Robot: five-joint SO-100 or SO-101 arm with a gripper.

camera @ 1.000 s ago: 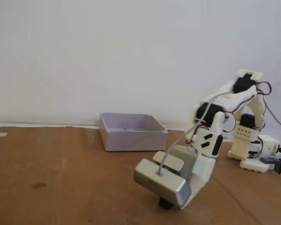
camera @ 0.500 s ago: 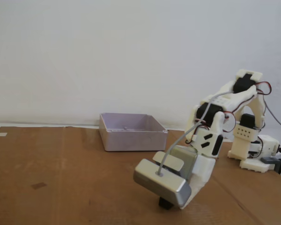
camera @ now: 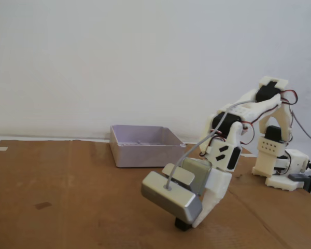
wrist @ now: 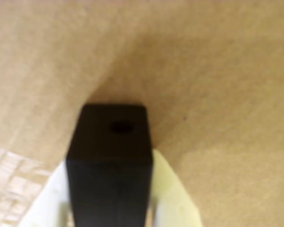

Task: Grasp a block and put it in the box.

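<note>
A black block [wrist: 109,142] with a round hole in its end face stands in the lower middle of the wrist view. It sits between the two white fingers [wrist: 173,189] of my gripper [wrist: 111,172], which press on its sides. In the fixed view the arm reaches down and forward, and the gripper [camera: 192,222] holds the block [camera: 182,224] at or just above the cardboard surface [camera: 67,207]. The pale lilac open box [camera: 145,145] stands behind and to the left of the gripper, well apart from it.
A silver wrist camera [camera: 171,197] on a cable hangs in front of the gripper and hides part of it. The arm's base [camera: 280,166] stands at the right. A white wall is behind the table.
</note>
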